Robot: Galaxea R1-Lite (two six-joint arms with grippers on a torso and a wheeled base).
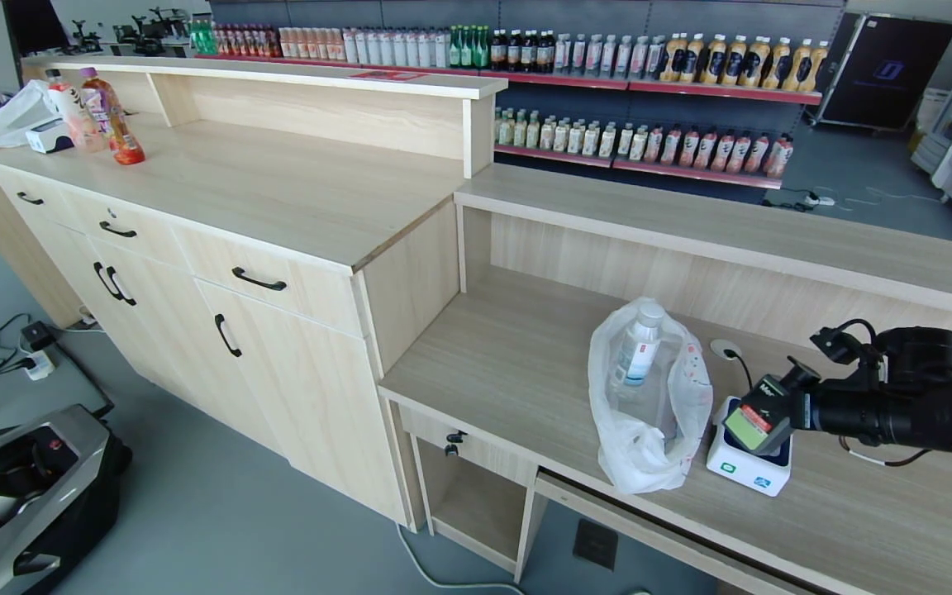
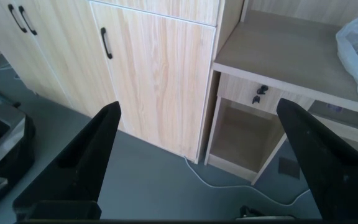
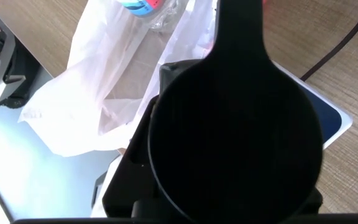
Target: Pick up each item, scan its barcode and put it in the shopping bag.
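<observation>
Head view: we saw the right gripper (image 1: 761, 420) clamped on a green-labelled container (image 1: 745, 428), just above the white scanner (image 1: 747, 469) near the lower counter's (image 1: 509, 347) front edge. The shopping bag (image 1: 649, 430), holding a water bottle (image 1: 637, 347), crowded the scanner's side. The left gripper (image 2: 197, 106) had its fingers apart, over the floor. Two bottles (image 1: 108, 116) stood at the upper counter's far corner.

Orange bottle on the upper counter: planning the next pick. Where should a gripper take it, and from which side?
Probably around the body at about mid-height, fingers level, since the orange bottle stands upright. Come from the head view's right, over bare counter: the pale bottle stands close on its other side.
</observation>
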